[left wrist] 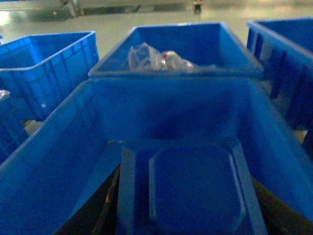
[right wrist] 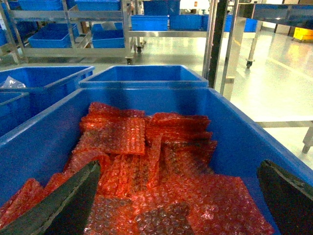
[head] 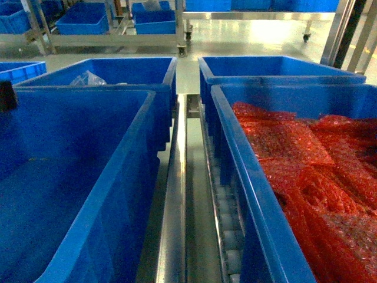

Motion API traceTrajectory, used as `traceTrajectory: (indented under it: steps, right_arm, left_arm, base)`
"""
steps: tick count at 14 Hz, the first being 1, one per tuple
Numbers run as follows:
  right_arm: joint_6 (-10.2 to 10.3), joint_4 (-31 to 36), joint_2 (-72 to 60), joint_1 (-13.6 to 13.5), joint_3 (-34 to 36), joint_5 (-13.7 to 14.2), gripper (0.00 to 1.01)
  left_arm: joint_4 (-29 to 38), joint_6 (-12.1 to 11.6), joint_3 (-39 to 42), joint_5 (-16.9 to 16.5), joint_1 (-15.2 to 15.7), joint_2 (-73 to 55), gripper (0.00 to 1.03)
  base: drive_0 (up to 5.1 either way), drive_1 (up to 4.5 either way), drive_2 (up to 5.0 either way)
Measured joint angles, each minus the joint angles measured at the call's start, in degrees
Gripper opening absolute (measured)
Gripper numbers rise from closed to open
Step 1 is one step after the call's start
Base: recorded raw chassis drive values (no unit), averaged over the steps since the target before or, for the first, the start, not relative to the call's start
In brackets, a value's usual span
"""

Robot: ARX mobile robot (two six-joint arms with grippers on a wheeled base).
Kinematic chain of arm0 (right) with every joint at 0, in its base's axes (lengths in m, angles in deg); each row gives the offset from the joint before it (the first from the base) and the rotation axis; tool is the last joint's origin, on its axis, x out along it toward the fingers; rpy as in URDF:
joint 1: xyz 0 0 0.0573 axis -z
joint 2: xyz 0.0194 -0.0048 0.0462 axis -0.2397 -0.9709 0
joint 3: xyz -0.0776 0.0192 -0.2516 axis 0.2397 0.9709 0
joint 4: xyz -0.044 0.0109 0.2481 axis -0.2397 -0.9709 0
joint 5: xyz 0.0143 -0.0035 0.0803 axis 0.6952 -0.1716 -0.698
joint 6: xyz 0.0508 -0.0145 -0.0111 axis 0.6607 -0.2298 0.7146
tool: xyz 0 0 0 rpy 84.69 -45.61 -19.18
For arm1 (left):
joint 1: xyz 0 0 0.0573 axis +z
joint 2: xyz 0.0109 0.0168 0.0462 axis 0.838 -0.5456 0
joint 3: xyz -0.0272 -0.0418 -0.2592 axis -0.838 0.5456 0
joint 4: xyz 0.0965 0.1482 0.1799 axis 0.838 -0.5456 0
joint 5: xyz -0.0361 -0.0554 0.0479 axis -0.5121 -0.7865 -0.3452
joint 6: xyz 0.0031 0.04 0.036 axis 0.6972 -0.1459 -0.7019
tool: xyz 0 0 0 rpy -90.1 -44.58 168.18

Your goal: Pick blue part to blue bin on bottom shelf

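Two grippers are mine, and only the left gripper (left wrist: 190,218) matters here. Its jaws are opening around the blue part (left wrist: 190,188): dark fingers show at either side of it, though the tips are hidden beneath. The part's long axis runs near to far, flat face up. It hangs over the near end of the blue bin (left wrist: 54,161), the plain crate on the left, with the bin's floor straight below, so I judge the move under way to be a short drop and a release. My right gripper (right wrist: 176,205) has its jaws spread wide, holding nothing, over the red bubble-wrap crate (right wrist: 234,127) across the roller lane of the bottom shelf (head: 231,239).
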Motion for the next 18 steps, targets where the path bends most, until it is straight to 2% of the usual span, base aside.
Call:
traceTrajectory:
  steps: [7,12,13,15,16,17,18]
  right_arm:
    - [0.00,0.00,0.00,0.00,0.00,-0.02,0.98]
    - [0.00,0.00,0.00,0.00,0.00,0.00,0.98]
    - [0.00,0.00,0.00,0.00,0.00,0.00,0.98]
    - [0.00,0.00,0.00,0.00,0.00,0.00,0.98]
    - [0.00,0.00,0.00,0.00,0.00,0.00,0.98]
    - [0.00,0.00,0.00,0.00,0.00,-0.02,0.98]
    - [0.00,0.00,0.00,0.00,0.00,0.00,0.98]
  left_arm:
    - [0.44,-0.70,-0.13,0.42,-0.02,0.44,0.73]
    - [0.48,-1.05,-0.68,0.61,-0.02,0.85,0.98]
    - [0.44,-1.11,-0.68,0.61,-0.02,0.85,0.99]
    - [1.11,-1.44,-0.61,0.31,0.02,0.70,0.99]
    - [4.76,-1.51,0.22,-1.14,0.48,0.31,0.97]
    - [13.29,-1.55,3.23,-7.28,2.34,0.76,0.86]
    - [17.44,-1.55,7.21,-11.56,4.20,3.26,0.74]
  base:
    - [0.0,0.00,0.0]
    - [0.0,0.00,0.0]
    - [0.0,0.00,0.0]
    - [0.0,0.00,0.0]
    - [0.0,0.00,0.0]
    - [0.0,0.00,0.0]
    - [0.0,0.00,0.0]
